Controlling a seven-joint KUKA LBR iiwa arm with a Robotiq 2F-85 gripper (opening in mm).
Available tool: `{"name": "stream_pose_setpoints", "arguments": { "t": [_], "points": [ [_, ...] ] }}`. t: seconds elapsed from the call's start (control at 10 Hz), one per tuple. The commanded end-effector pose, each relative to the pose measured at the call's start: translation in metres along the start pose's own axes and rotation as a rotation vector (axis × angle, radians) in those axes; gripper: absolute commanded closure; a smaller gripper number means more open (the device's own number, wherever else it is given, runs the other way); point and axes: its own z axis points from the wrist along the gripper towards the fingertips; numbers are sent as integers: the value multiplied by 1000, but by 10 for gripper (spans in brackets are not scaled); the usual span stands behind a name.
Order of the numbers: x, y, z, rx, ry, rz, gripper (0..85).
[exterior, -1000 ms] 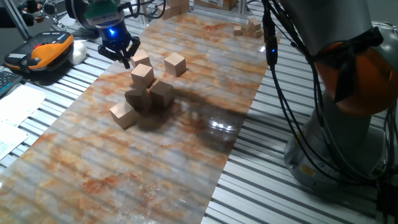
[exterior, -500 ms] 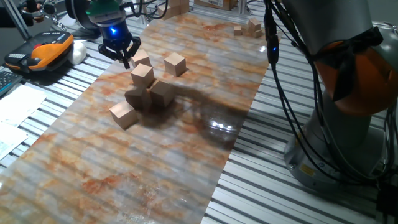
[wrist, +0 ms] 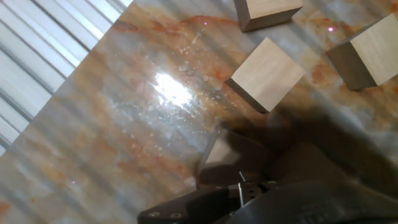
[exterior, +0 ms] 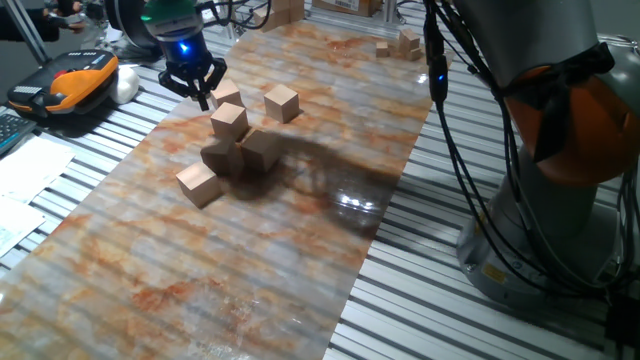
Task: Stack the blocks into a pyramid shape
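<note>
Wooden cubes: light-tan wooden cube blocks point(exterior: 231, 121) clustered mid-mat, none stacked; strays at 8 o'clock point(exterior: 199, 184) and 1 o'clock point(exterior: 282, 102).
Gripper: black two-finger gripper point(exterior: 197, 93) at the cluster's 11 o'clock, shut and empty.
Surface: marbled orange-grey mat point(exterior: 250, 270).

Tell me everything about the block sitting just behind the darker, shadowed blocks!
The block is a plain light-tan wooden cube with sharp edges and smooth faces, its top face bright and its sides a little darker. It rests just behind the darker, shadowed blocks in the cluster, turned a bit crooked to them. It sits on the marbled orange mat. The black pincer hangs just behind it to the left; they do not touch.
</note>
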Motion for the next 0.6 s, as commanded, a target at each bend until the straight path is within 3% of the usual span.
{"name": "stream_pose_setpoints", "arguments": {
  "t": [0.0, 0.1, 0.3, 0.5],
  "points": [
    [0, 0, 0, -8, 2, -13, 850],
    [0, 0, 0, -24, 43, -34, 850],
    [0, 0, 0, 6, 3, -34, 850],
    [0, 0, 0, 5, 8, -30, 850]
  ]
}}
